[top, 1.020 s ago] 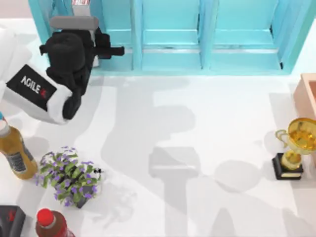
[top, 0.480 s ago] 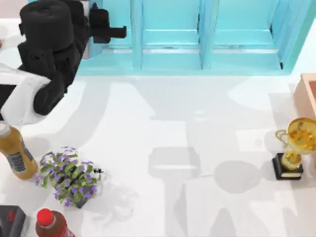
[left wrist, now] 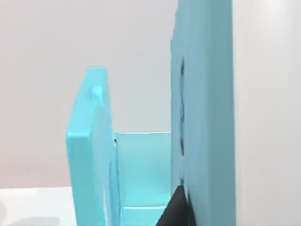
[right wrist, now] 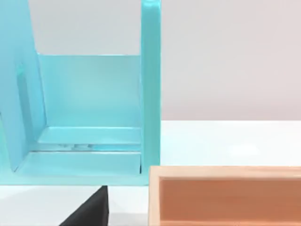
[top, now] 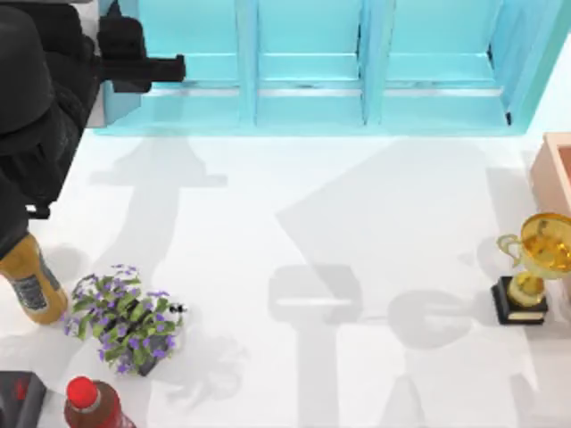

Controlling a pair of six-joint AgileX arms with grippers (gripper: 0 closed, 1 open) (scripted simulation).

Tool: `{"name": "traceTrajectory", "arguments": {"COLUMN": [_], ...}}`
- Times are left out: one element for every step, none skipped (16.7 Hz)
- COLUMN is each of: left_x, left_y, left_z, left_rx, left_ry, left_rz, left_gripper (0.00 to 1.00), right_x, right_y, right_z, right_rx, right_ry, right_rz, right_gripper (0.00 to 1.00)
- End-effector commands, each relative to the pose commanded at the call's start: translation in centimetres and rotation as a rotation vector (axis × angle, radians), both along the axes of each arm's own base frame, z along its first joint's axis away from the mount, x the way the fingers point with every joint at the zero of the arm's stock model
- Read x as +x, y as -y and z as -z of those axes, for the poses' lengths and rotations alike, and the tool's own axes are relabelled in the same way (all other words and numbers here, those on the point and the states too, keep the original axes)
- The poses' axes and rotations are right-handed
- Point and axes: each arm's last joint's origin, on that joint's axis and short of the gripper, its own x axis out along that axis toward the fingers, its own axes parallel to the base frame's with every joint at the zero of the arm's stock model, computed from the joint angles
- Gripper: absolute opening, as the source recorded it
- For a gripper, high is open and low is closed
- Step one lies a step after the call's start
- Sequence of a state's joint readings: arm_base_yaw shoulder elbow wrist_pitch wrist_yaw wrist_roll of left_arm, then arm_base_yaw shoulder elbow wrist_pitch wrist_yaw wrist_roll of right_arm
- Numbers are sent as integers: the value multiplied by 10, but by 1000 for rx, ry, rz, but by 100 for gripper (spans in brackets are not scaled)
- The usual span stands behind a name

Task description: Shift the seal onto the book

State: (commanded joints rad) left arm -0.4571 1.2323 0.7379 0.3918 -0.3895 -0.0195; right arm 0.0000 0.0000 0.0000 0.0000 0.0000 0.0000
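Observation:
The seal and the book are out of view. My left arm is a black bulk at the top view's far-left back corner, partly cut off by the edge. Its gripper (top: pixel 165 64) points right, along the front of the teal shelf unit (top: pixel 312 80). In the left wrist view, a black part of that gripper (left wrist: pixel 175 213) sits low against the shelf unit's side wall (left wrist: pixel 202 117). The right wrist view has a black part of my right gripper (right wrist: pixel 89 211) at the bottom edge, facing a shelf compartment (right wrist: pixel 89 103).
A gold trophy (top: pixel 531 267) on a black base stands at the right, beside a tan wooden box (top: pixel 555 169). At the front left are a purple-flowered plant (top: pixel 125 316), an orange bottle (top: pixel 31 285), a red-capped bottle (top: pixel 89 403) and a black object (top: pixel 18 399).
My left arm has swung left, now partly leaving the top view. Its gripper has slid left along the shelf front. Nothing else has moved.

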Motion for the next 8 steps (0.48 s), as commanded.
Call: {"name": "traceTrajectory", "arguments": {"left_x": [-4, -5, -5, -5, -5, -4, -4, -4], "left_y": [-1, -2, -2, -2, -2, -2, -2, -1], "left_z": [-2, -3, -3, -3, -3, -1, -1, -1], "left_rx": [-1, -1, -1, -1, -1, 3, 3, -5], "left_ry": [3, 5, 5, 5, 5, 1, 1, -3], "left_rz": [-3, -5, -5, -5, -5, -9, -9, -8], "left_gripper": [0, 0, 0, 0, 0, 0, 0, 0], "right_x": [0, 0, 0, 0, 0, 0, 0, 0], "right_y": [0, 0, 0, 0, 0, 0, 0, 0], "right_z": [0, 0, 0, 0, 0, 0, 0, 0], "right_rx": [0, 0, 0, 0, 0, 0, 0, 0], "right_ry": [0, 0, 0, 0, 0, 0, 0, 0], "right_rz": [0, 0, 0, 0, 0, 0, 0, 0], "right_gripper": [100, 100, 100, 100, 100, 100, 100, 100]}}
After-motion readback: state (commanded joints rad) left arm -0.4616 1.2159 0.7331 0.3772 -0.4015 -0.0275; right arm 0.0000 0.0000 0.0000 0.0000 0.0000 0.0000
